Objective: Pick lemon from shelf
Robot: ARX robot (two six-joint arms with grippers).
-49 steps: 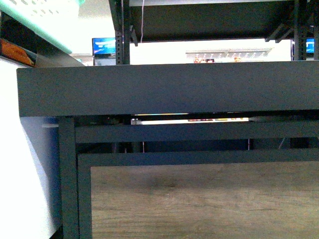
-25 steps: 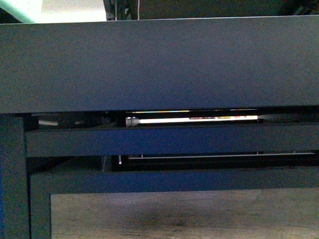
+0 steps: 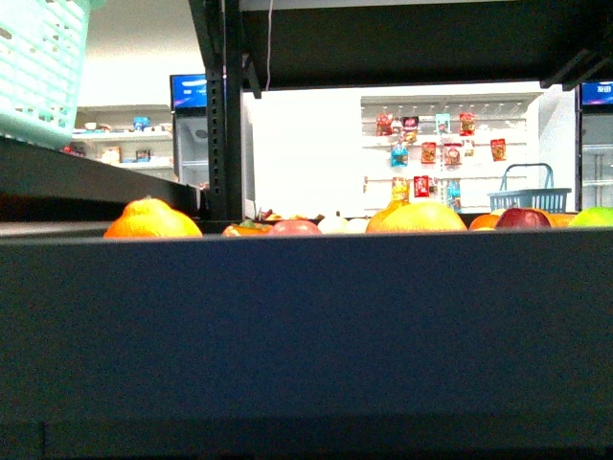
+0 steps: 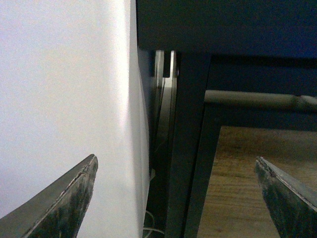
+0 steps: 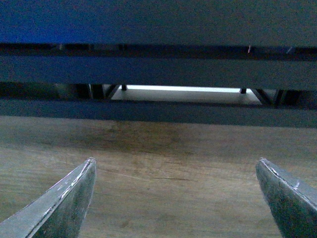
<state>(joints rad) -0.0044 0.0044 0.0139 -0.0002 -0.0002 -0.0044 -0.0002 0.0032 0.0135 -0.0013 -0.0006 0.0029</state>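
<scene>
The shelf's (image 3: 306, 326) wide black front edge fills the lower half of the front view. Above it only the tops of several fruits show: an orange one (image 3: 153, 220), a yellow-orange one (image 3: 421, 216), a red one (image 3: 522, 218) and a yellow-green one (image 3: 594, 217). I cannot tell which is the lemon. Neither gripper shows in the front view. My left gripper (image 4: 176, 158) is open and empty, facing a black shelf post (image 4: 185, 148). My right gripper (image 5: 176, 159) is open and empty, facing a wood panel (image 5: 163, 173) under the black rails (image 5: 158, 69).
A mint-green basket (image 3: 38, 67) sits on a tier at the upper left. A black upright (image 3: 225, 115) rises behind the fruit, with a dark tier above. A white panel (image 4: 64, 99) stands beside the post. Store racks and a blue basket (image 3: 527, 196) are far behind.
The front view has risen from the wood panel and the tier's underside to the level of the tier's top edge. The fruit tops now show above it.
</scene>
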